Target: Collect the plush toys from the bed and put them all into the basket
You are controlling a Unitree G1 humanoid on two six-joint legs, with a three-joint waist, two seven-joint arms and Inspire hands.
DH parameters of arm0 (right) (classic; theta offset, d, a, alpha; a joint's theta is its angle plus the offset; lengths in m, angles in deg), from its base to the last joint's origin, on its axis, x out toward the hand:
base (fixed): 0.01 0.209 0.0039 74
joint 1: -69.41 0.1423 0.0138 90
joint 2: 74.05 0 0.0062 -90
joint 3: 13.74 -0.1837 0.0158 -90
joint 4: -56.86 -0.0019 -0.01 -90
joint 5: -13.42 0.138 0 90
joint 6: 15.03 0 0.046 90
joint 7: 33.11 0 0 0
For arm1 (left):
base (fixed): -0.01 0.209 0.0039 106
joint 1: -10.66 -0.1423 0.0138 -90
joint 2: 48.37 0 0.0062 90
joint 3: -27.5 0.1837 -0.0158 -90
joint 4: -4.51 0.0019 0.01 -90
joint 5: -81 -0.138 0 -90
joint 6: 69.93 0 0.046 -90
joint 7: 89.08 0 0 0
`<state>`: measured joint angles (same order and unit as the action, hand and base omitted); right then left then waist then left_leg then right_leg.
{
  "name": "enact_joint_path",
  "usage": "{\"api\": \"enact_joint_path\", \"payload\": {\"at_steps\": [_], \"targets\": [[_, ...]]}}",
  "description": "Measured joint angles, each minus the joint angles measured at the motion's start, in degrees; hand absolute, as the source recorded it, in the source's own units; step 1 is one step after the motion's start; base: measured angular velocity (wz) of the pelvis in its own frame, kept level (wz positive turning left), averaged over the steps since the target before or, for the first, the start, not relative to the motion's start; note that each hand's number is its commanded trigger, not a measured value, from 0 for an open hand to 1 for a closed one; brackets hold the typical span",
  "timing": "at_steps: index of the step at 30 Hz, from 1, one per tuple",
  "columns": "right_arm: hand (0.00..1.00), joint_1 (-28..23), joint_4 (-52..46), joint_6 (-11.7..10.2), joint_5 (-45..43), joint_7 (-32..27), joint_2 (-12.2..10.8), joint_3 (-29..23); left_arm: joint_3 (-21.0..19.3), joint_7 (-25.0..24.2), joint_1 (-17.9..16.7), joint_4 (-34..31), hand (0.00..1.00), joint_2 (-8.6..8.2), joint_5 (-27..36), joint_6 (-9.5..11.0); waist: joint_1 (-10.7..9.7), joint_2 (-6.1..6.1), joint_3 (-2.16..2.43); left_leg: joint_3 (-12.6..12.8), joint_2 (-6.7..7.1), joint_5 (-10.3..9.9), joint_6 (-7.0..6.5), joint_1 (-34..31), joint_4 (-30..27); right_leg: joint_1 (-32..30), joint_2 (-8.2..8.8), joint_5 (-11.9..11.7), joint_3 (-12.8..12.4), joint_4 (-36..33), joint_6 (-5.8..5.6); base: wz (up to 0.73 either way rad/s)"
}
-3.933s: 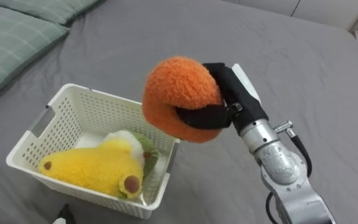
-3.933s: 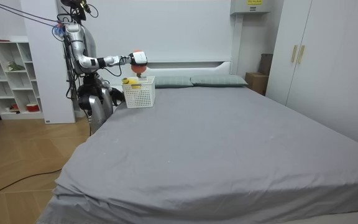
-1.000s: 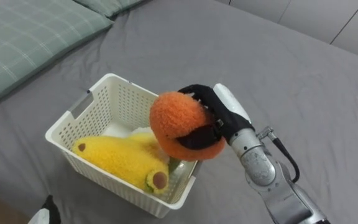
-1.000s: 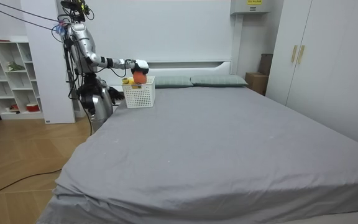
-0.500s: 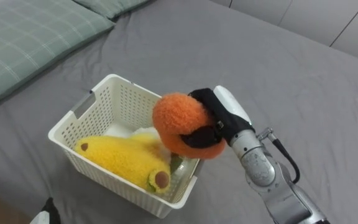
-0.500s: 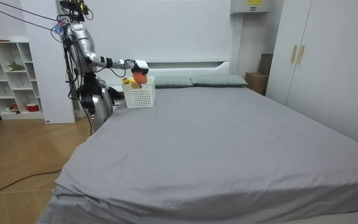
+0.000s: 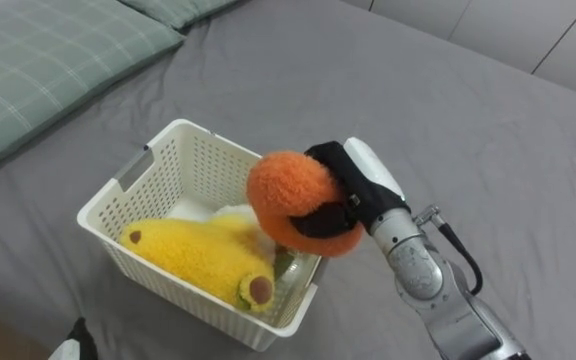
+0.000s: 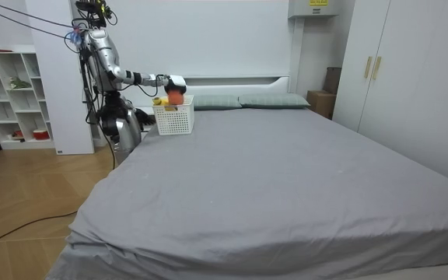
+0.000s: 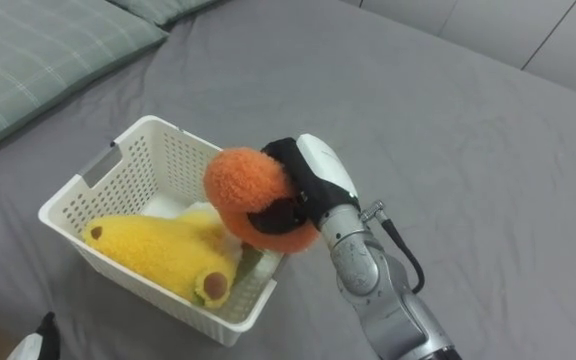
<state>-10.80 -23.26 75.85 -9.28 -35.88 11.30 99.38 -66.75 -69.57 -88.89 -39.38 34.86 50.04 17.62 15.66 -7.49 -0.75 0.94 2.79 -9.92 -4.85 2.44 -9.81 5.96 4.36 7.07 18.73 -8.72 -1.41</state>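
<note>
Orange plush toy (image 7: pixel 290 195) clamped in right hand (image 7: pixel 364 186), now lower over white basket (image 7: pixel 203 163) than before

Grey-sheeted bed (image 7: pixel 268 70), its surface smooth and mostly bare across the width. A white slatted basket (image 7: pixel 208 165) sits directly on the sheet near the head end, close to the edge where the robot stands. Green checked pillows (image 7: pixel 38 60) lie at the head, just beyond the basket.
</note>
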Motion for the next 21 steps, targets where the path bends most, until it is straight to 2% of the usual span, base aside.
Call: {"api": "enact_joint_path", "payload": {"at_steps": [9,14,21], "targets": [[0.0,0.0,0.0,-0.2,2.3,0.0,0.0,-2.4,-0.1,0.2,0.0,0.0,0.0,-0.01,0.0,0.4,-0.2,-0.23,0.15,0.2,0.02,0.0,-0.01,0.1,0.0,0.0,0.07,-0.1,0.0,0.0,-0.08,0.0],[0.0,0.0,-1.6,-0.9,2.7,-0.1,-0.1,-4.6,-0.1,0.2,0.0,0.0,0.0,0.0,0.0,0.7,-1.3,-0.22,0.15,0.3,0.01,0.0,-0.01,0.2,0.0,0.0,0.08,-0.1,-0.3,0.0,-0.09,-0.01],[0.0,0.0,-2.1,-2.6,2.7,-0.6,-0.1,-7.0,-0.1,0.4,0.5,-0.2,0.0,-0.15,0.0,2.5,-1.6,0.01,0.0,0.5,-0.02,0.0,-0.02,0.2,0.0,-0.1,0.32,-0.1,-0.6,0.0,-0.09,-0.01]]}}
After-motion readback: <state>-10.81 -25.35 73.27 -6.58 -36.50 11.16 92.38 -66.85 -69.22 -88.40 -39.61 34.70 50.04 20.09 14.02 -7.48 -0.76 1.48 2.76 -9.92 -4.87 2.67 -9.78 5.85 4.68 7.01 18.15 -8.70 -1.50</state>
